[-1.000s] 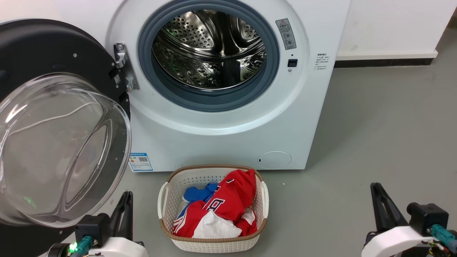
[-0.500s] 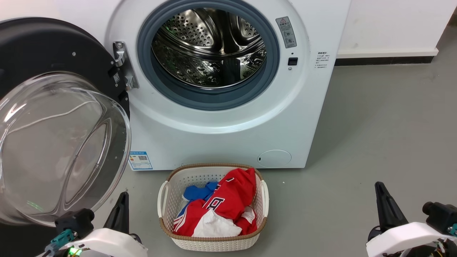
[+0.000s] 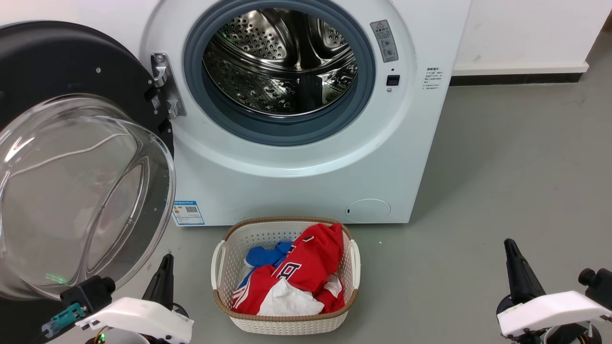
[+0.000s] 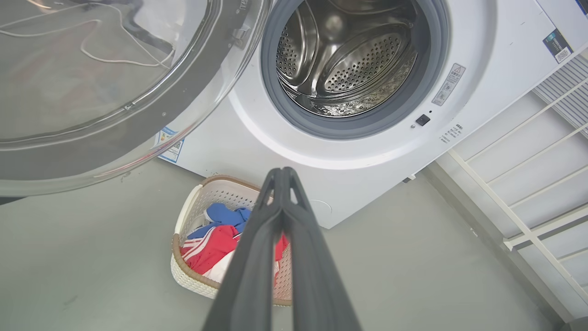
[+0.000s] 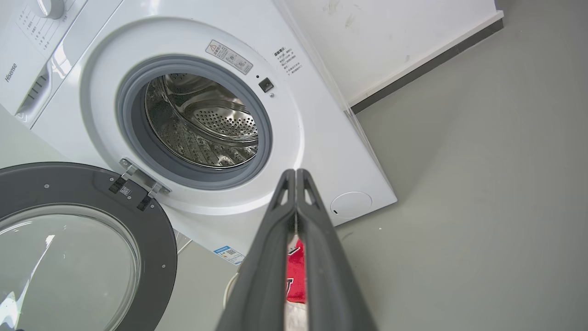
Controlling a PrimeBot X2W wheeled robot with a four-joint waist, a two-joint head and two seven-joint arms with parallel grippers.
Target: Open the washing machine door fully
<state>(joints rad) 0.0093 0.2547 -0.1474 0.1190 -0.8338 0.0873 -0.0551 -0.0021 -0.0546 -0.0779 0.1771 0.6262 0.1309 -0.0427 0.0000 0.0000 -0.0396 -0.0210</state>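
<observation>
In the head view the door (image 3: 71, 143) stands swung wide to the left of the machine (image 3: 296, 181) on its hinge (image 3: 165, 86), leaving the drum (image 3: 282, 62) wholly uncovered, so the opening looks done or nearly so. The left claw (image 3: 166, 267) sits closed and empty just below the door's rim, and the right claw (image 3: 510, 248), also closed and empty, is well apart from it. The left wrist view has pressed fingers aimed over the basket (image 4: 183, 271), with the door at upper left. The right wrist view shows the door at lower left. Against a second ago, both claws have turned but hardly shifted, while the door keeps its angle.
</observation>
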